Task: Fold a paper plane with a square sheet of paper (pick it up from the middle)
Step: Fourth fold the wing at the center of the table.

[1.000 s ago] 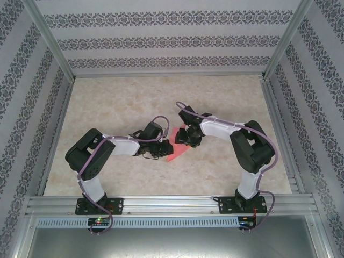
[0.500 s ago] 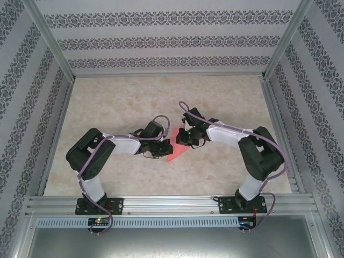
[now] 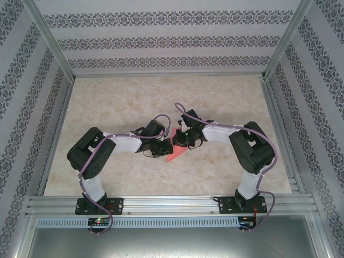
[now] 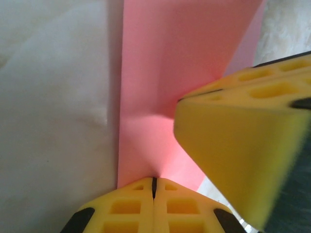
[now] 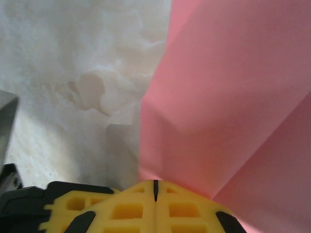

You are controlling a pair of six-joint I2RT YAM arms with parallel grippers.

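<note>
The square sheet of paper [image 3: 176, 153], salmon pink and partly folded, lies mid-table as a small triangle between the two grippers. My left gripper [image 3: 167, 146] is on its left side. In the left wrist view the gripper [image 4: 154, 186] is shut, and the paper [image 4: 165, 73] puckers up into its tips. My right gripper [image 3: 182, 141] is on the paper's far right side. In the right wrist view this gripper [image 5: 155, 185] is shut on the paper's [image 5: 233, 97] near edge, which shows a diagonal crease. The right gripper's yellow fingers [image 4: 243, 141] loom close in the left wrist view.
The tabletop [image 3: 118, 102] is pale marble, open toward the back and both sides. It is boxed in by an aluminium frame [image 3: 166, 203] and patterned walls [image 3: 161, 37]. The two wrists nearly touch above the paper.
My right gripper has gone from part open to shut, and its wrist has moved slightly left over the paper. The left gripper stays shut and has barely moved.
</note>
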